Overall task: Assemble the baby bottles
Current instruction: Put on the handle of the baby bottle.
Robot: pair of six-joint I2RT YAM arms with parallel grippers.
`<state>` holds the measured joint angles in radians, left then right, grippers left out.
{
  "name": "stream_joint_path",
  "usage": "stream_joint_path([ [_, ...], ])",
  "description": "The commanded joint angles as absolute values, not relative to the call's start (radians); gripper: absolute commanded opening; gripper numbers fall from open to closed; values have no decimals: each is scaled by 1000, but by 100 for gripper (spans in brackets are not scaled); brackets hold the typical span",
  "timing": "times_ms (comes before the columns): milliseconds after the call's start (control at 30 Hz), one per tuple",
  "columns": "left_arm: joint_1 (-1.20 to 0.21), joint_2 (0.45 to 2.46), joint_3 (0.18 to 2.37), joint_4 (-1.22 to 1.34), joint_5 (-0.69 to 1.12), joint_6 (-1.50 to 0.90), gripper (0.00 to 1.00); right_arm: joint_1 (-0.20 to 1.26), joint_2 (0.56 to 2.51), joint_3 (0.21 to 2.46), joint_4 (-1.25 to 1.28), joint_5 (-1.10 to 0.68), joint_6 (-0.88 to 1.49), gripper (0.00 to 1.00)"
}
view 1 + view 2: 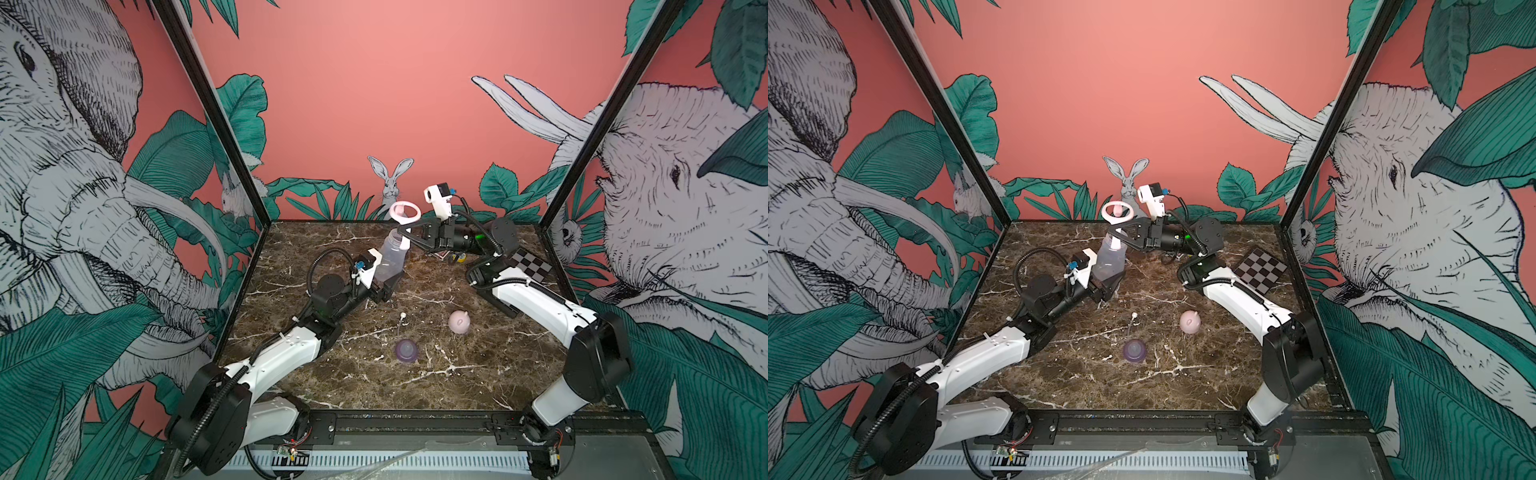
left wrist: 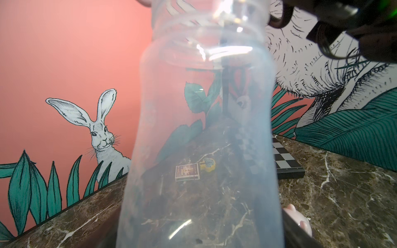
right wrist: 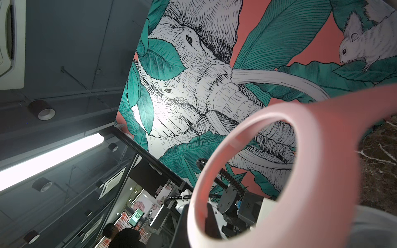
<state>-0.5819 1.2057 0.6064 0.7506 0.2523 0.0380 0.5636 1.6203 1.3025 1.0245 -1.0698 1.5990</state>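
left fingers [image 1: 385, 286]: closed on the base of the clear bottle [image 1: 390, 257]. the bottle is off the tabletop [image 1: 415, 386], over its back half and left of centre, tilted with the open neck up and toward the back wall. in the left wrist view the bottle [image 2: 202, 150] fills the middle of the frame.

right fingers [image 1: 402, 229]: pinched together on the pale pink collar ring [image 1: 405, 212], gripping it at one handle. the ring is in the air just above the bottle neck and tilted. one handle hangs down beside the bottle's shoulder. cannot tell whether the ring touches the neck. in the right wrist view the ring [image 3: 311, 171] sits close to the lens with the bottle rim [image 3: 376, 232] under it.

loose parts on the tabletop, near the middle and in front of the bottle, seen in both top views:
- purple nipple [image 1: 406, 350] [image 1: 1134, 350], base down, nearest the front.
- thin straw [image 1: 401, 322], lying flat just behind the nipple.
- pink dome cap [image 1: 459, 321] with ears, right of the straw and apart from it.

other items: checkered board [image 1: 532, 266] at the back right, partly under the right arm. small card box [image 2: 187, 172] with a yellow item [image 2: 207, 165] beside it, seen through the bottle wall.
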Motion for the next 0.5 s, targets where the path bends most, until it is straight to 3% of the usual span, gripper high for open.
stream_joint_path([
  [0, -584, 1181, 640, 849, 270, 2, 61, 573, 1633, 1272, 1138, -1039, 1665, 0],
  [467, -583, 1195, 655, 911, 257, -26, 61, 608, 1657, 1216, 1158, -1016, 1641, 0],
])
